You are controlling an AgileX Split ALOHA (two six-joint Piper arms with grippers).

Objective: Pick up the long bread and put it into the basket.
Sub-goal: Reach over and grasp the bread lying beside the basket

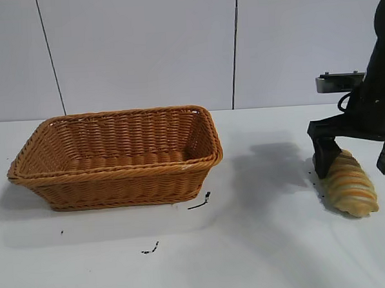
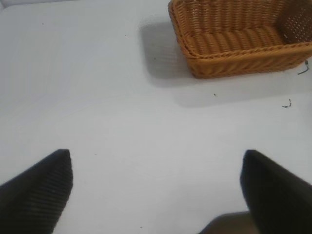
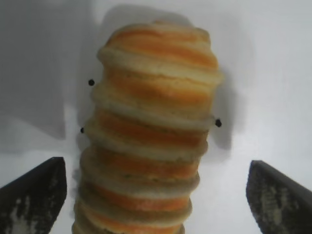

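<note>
The right end effector (image 1: 353,161) stands wide open astride the long bread (image 1: 348,186), holding nothing; the bread lies on the counter (image 1: 262,243) between its fingers, the basket (image 1: 116,158) well off beside it.

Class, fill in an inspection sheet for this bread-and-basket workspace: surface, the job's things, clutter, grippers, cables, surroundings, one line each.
Surface: white table, a few small dark marks near the basket.
Job's things: long bread lies on the table at the exterior view's right, apart from the basket, which holds nothing visible.
Clutter: nothing seen.
Grippers: right gripper open, pointing down, one finger on each side of the bread, not closed on it; left gripper open over bare table, away from the basket.
Cables: a short dark cable loop on the right arm.
Surroundings: pale panelled wall behind the table.
</note>
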